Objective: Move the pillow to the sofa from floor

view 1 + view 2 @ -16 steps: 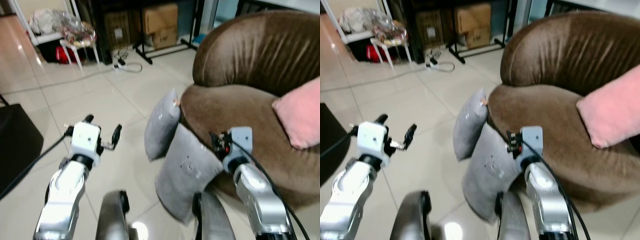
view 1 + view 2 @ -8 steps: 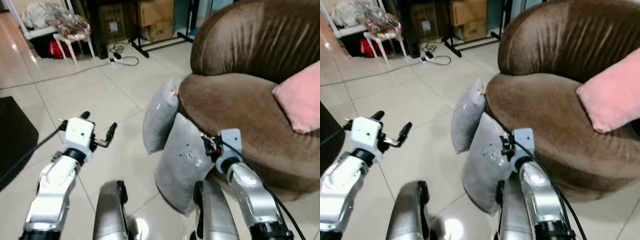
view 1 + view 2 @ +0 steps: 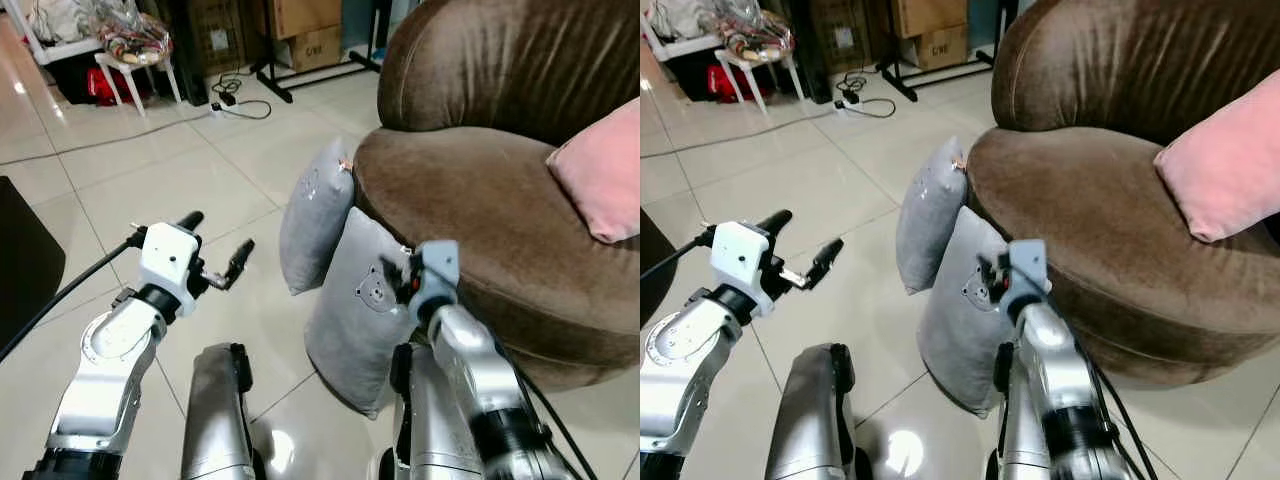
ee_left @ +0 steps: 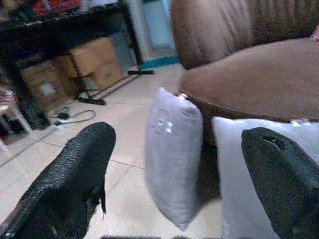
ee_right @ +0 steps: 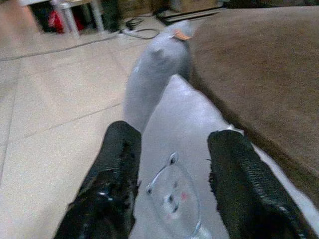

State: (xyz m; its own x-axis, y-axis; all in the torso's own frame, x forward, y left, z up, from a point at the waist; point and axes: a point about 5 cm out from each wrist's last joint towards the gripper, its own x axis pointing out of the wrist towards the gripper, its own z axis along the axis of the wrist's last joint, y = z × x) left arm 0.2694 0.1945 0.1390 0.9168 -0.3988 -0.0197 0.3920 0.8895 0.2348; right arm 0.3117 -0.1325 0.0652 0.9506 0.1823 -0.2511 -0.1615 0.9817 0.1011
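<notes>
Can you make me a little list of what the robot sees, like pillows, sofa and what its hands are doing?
near pillow: grey pillow with bear face, standing on the floor, leaning on the sofa
far pillow: second grey pillow, upright beside it, also against the sofa
sofa: brown sofa, with a pink cushion on the seat
right gripper: right gripper, open, just above the bear pillow
left gripper: left gripper, open, over the floor tiles
</notes>
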